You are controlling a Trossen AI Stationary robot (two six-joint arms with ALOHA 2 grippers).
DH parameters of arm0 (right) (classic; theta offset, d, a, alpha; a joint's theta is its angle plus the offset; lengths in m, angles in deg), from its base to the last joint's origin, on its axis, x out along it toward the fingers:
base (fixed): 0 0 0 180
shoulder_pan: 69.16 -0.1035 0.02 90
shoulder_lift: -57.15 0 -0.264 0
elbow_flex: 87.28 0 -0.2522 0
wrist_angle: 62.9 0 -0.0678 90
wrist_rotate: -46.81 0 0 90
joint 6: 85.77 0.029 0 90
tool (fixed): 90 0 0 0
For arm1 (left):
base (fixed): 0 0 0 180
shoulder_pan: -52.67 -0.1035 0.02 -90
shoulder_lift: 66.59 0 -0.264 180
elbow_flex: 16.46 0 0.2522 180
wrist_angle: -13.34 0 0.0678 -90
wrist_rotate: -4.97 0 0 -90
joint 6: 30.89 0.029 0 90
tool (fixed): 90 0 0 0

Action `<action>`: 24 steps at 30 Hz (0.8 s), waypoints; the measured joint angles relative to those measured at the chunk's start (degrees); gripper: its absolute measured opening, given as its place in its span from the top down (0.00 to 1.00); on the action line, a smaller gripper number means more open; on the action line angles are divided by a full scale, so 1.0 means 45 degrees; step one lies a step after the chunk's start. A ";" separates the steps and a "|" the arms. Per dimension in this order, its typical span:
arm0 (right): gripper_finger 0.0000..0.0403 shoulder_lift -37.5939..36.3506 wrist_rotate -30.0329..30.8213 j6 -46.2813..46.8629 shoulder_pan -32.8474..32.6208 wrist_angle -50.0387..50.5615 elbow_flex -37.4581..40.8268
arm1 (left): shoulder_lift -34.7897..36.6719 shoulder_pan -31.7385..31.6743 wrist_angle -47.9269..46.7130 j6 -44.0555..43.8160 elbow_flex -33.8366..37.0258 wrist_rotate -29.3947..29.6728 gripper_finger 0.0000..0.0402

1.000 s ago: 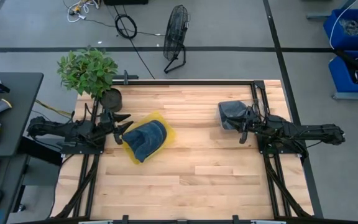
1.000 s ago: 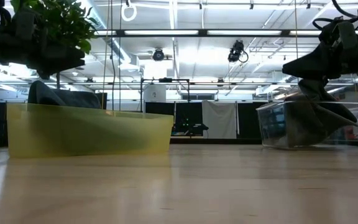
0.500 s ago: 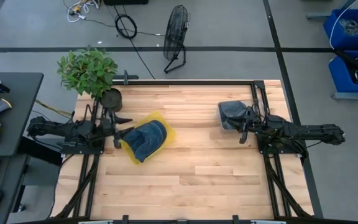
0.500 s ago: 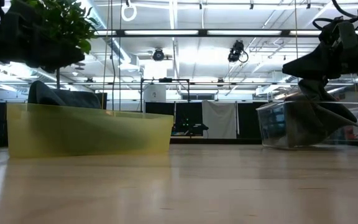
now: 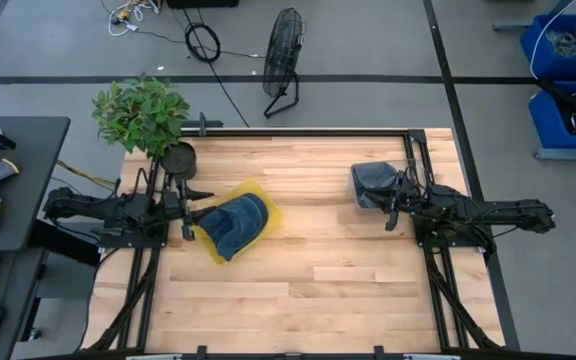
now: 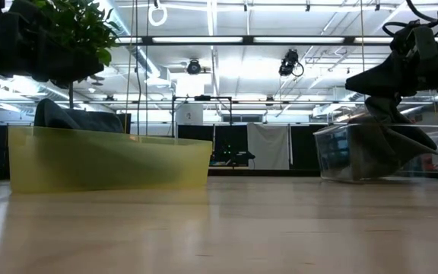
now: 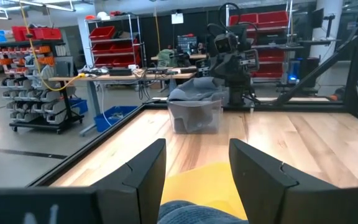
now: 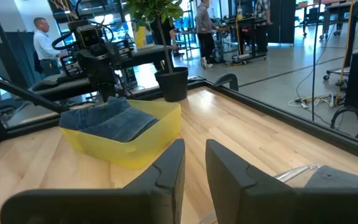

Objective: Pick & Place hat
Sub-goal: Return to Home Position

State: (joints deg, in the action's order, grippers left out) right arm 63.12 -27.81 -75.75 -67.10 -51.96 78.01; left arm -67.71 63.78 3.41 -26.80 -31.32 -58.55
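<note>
Your wooden table (image 5: 328, 260) carries everything, with one arm lying low along each side edge. The potted plant (image 5: 140, 112) stands at the corner behind and to the outside of your left gripper (image 5: 192, 210).

The yellow bin (image 5: 261, 206) sits directly ahead of that gripper, its near corner just below the fingertips. The blue cloth lies heaped inside it, rising above the rim.

A clear tub (image 5: 371, 185) sits right at the tips of your right gripper (image 5: 394, 200), piled with grey cloth (image 7: 191, 93). The two containers are well apart, facing each other across the middle of the table.

Your left gripper's fingers (image 7: 146, 168) are partly open with nothing between them. The right gripper's fingers (image 8: 169, 165) show only a narrow gap and also hold nothing.
</note>
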 joint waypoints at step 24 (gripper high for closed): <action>0.83 0.0000 0.0000 0.0000 0.0001 -0.0003 0.0000 | 0.0000 0.0000 0.0127 -0.0082 -0.0029 0.0048 0.55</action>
State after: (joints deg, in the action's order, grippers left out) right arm 63.12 -27.81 -75.75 -67.09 -51.97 78.01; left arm -67.71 63.78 3.99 -27.17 -31.46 -58.34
